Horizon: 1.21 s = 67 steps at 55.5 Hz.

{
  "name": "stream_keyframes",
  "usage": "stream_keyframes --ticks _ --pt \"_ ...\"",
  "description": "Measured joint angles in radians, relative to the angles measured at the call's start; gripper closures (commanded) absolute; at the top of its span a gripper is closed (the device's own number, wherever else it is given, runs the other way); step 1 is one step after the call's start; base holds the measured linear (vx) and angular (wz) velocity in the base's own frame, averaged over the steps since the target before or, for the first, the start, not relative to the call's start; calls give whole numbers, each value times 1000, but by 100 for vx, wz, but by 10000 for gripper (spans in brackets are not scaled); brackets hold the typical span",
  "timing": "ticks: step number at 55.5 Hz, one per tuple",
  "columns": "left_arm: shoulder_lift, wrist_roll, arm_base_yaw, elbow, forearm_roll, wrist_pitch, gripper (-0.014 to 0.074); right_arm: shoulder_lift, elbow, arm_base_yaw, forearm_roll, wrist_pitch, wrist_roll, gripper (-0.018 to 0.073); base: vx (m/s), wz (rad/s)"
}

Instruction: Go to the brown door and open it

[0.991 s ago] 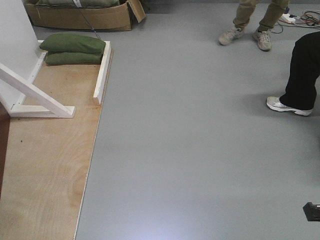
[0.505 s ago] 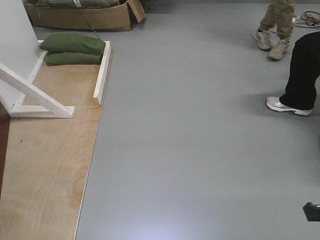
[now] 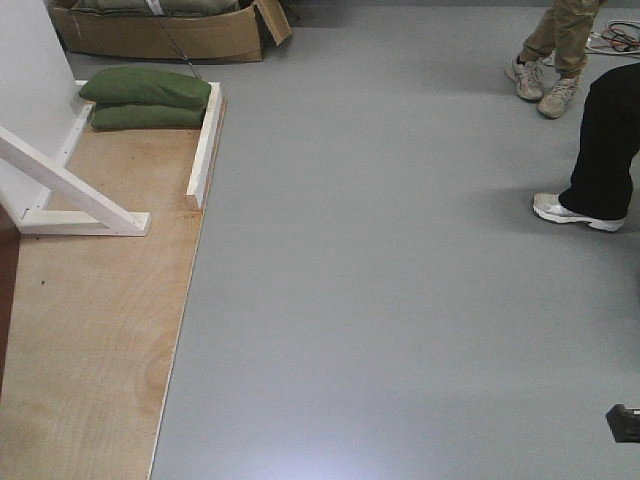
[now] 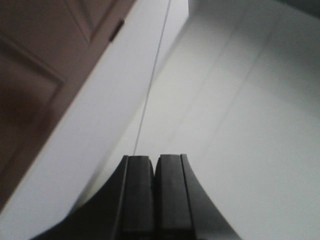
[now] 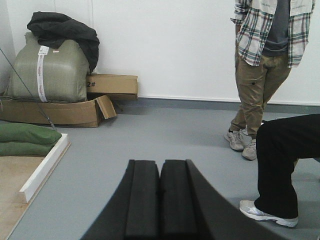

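Left gripper (image 4: 155,195), pads pressed together and empty, has the brown door (image 4: 35,65) up to its left; right gripper (image 5: 160,197) is likewise closed. Only a bystander's shoes (image 3: 543,80) have shifted; the floor (image 3: 400,300) hasn't, so the approach seems paused.

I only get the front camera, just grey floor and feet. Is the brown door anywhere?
Observer: Yes, the brown door fills the left wrist view's upper left corner.
Operator: Is the left gripper holding something?
Observer: No, the left gripper is shut, gripping nothing.
Operator: Who wears the tan trousers?
Observer: The right wrist view shows a person in a plaid shirt.
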Motion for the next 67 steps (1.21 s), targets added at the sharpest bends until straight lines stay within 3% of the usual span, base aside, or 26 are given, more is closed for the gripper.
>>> stream_keyframes --ticks 8,15,21,34,43,54,67 --pt "139 254 29 -235 -195 -113 600 0 0 0 0 0 0 559 0 0" --pt "263 469 55 -419 -434 -231 600 0 0 0 0 0 0 559 0 0" --pt "351 583 89 -535 -562 -304 600 0 0 0 0 0 0 559 0 0" --pt "471 628 258 -594 -639 -287 600 0 0 0 0 0 0 559 0 0" --pt "492 629 447 -595 -690 -210 600 0 0 0 0 0 0 559 0 0" --pt "505 630 665 -611 -746 -75 600 0 0 0 0 0 0 559 0 0" --pt "607 630 867 -680 -817 156 600 0 0 0 0 0 0 559 0 0"
